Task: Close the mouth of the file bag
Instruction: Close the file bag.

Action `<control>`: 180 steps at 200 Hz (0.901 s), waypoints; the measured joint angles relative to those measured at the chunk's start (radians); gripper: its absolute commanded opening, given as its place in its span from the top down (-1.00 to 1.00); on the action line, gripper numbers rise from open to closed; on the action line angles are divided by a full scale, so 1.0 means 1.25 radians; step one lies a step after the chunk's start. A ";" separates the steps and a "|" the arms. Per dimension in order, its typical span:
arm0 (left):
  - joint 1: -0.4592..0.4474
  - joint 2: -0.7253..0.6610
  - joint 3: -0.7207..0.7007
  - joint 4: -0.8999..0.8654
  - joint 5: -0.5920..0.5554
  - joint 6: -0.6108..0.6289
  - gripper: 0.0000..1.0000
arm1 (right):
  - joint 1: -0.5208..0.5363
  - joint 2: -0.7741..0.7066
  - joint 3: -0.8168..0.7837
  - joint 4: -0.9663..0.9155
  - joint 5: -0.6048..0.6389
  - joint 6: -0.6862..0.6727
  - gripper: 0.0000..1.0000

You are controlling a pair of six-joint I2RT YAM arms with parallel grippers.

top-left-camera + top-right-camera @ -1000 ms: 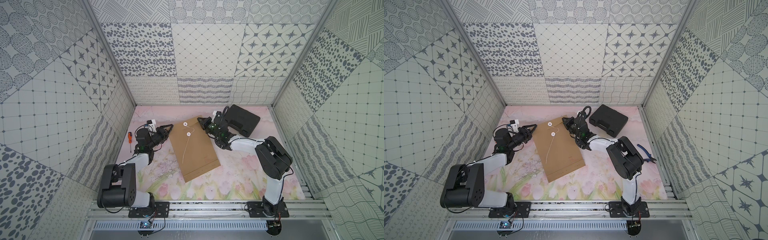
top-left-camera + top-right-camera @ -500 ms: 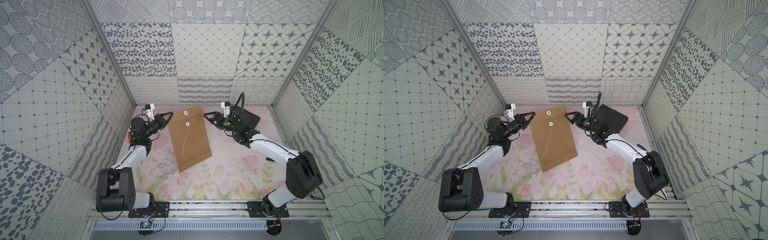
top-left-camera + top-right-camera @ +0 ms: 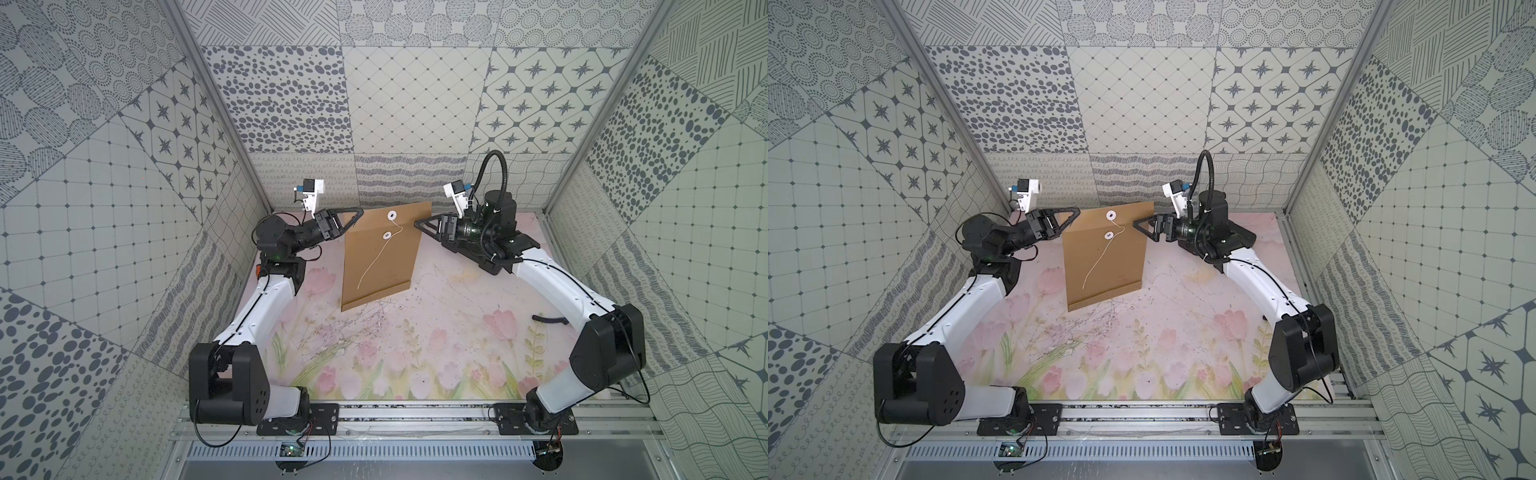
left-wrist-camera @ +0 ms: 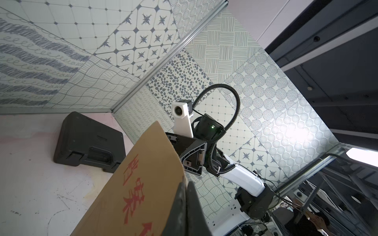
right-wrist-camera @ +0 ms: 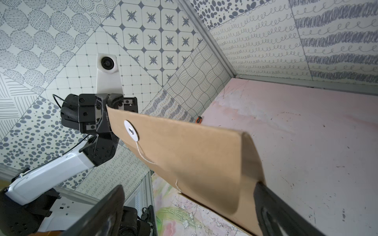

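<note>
Patterned grey-and-white wall panels enclose a pink floral tabletop (image 3: 415, 353). Left gripper (image 3: 356, 212): black triangular fingers pinched flat on an upper corner of the file bag (image 3: 382, 266), a stiff brown kraft-paper rectangle raised between the arms. Right gripper (image 3: 417, 224): jaws spread wide at the opposite edge. White round discs (image 3: 391, 215) and a thin white string (image 3: 376, 262) mark the bag's face. A black moulded case (image 4: 88, 141) lies by the back corner.

Both arms (image 3: 266, 307) have white links, black joints, black cables.
</note>
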 measured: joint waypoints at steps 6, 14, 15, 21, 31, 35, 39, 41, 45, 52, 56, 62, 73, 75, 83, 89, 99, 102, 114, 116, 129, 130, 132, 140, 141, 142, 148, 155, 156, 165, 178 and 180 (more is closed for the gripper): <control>-0.003 0.002 0.009 0.008 0.008 -0.010 1.00 | -0.003 0.000 0.000 0.004 -0.014 -0.004 -0.97; -0.005 0.005 0.020 0.019 0.019 -0.023 1.00 | -0.009 0.000 0.000 0.010 -0.031 -0.007 -0.97; -0.006 0.005 0.021 0.020 0.020 -0.024 1.00 | -0.011 0.000 0.000 0.011 -0.035 -0.008 -0.97; -0.007 0.007 0.028 0.029 0.026 -0.034 1.00 | -0.016 -0.001 0.000 0.016 -0.047 -0.010 -0.97; -0.009 0.013 0.039 0.041 0.036 -0.050 1.00 | -0.025 -0.003 -0.001 0.027 -0.071 -0.014 -0.96; -0.010 0.016 0.044 0.048 0.041 -0.060 1.00 | -0.027 -0.005 -0.001 0.031 -0.080 -0.016 -0.96; -0.011 0.018 0.048 0.054 0.044 -0.066 1.00 | -0.029 -0.006 -0.001 0.032 -0.086 -0.018 -0.96; -0.012 0.020 0.050 0.058 0.046 -0.069 1.00 | -0.029 -0.007 0.000 0.032 -0.091 -0.020 -0.96; -0.013 0.023 0.054 0.064 0.049 -0.076 1.00 | -0.033 -0.010 0.001 0.030 -0.097 -0.027 -0.96; -0.015 0.030 0.061 0.077 0.055 -0.089 1.00 | -0.038 -0.016 0.006 0.015 -0.103 -0.043 -0.96; -0.016 0.034 0.066 0.085 0.059 -0.100 1.00 | -0.041 -0.019 0.010 0.006 -0.104 -0.053 -0.96; -0.018 0.040 0.070 0.097 0.063 -0.111 1.00 | -0.048 -0.023 0.017 -0.005 -0.106 -0.065 -0.97; -0.020 0.050 0.080 0.119 0.070 -0.137 1.00 | -0.061 -0.031 0.028 -0.018 -0.111 -0.076 -0.97; -0.020 0.051 0.081 0.121 0.071 -0.139 1.00 | -0.065 -0.032 0.030 -0.020 -0.113 -0.078 -0.97; -0.023 0.057 0.087 0.135 0.077 -0.154 1.00 | -0.077 -0.036 0.037 -0.023 -0.114 -0.081 -0.97; -0.024 0.060 0.091 0.144 0.081 -0.166 1.00 | -0.086 -0.038 0.042 -0.024 -0.116 -0.083 -0.96; -0.028 0.064 0.098 0.156 0.087 -0.180 1.00 | -0.097 -0.038 0.052 -0.031 -0.116 -0.086 -0.96; -0.030 0.065 0.100 0.160 0.088 -0.186 1.00 | -0.100 -0.037 0.056 -0.034 -0.115 -0.087 -0.96; -0.035 0.068 0.107 0.172 0.090 -0.195 1.00 | -0.105 -0.037 0.068 -0.049 -0.113 -0.091 -0.96; -0.036 0.068 0.108 0.174 0.091 -0.197 1.00 | -0.105 -0.037 0.072 -0.053 -0.113 -0.093 -0.96; -0.042 0.070 0.114 0.179 0.095 -0.208 1.00 | -0.102 -0.037 0.090 -0.070 -0.112 -0.102 -0.96; -0.043 0.070 0.114 0.179 0.096 -0.208 1.00 | -0.102 -0.037 0.091 -0.070 -0.112 -0.103 -0.96; -0.043 0.070 0.114 0.180 0.096 -0.208 1.00 | -0.102 -0.037 0.094 -0.072 -0.113 -0.103 -0.96; -0.046 0.070 0.115 0.181 0.100 -0.212 1.00 | -0.102 -0.037 0.103 -0.072 -0.113 -0.105 -0.93; -0.046 0.070 0.115 0.182 0.101 -0.212 1.00 | -0.102 -0.037 0.103 -0.072 -0.113 -0.105 -0.92; -0.046 0.070 0.115 0.182 0.101 -0.212 1.00 | -0.101 -0.037 0.104 -0.072 -0.114 -0.105 -0.92; -0.048 0.070 0.116 0.182 0.103 -0.215 1.00 | -0.099 -0.037 0.108 -0.070 -0.117 -0.105 -0.88; -0.051 0.070 0.117 0.182 0.106 -0.215 1.00 | -0.094 -0.037 0.110 -0.067 -0.121 -0.104 -0.84; -0.051 0.070 0.117 0.182 0.106 -0.215 1.00 | -0.093 -0.037 0.110 -0.067 -0.121 -0.105 -0.84; -0.052 0.071 0.119 0.182 0.107 -0.217 1.00 | -0.088 -0.037 0.110 -0.065 -0.127 -0.105 -0.78; -0.055 0.071 0.122 0.181 0.108 -0.217 1.00 | -0.079 -0.037 0.106 -0.056 -0.138 -0.100 -0.64; -0.055 0.071 0.122 0.181 0.108 -0.217 1.00 | -0.078 -0.037 0.105 -0.054 -0.140 -0.097 -0.62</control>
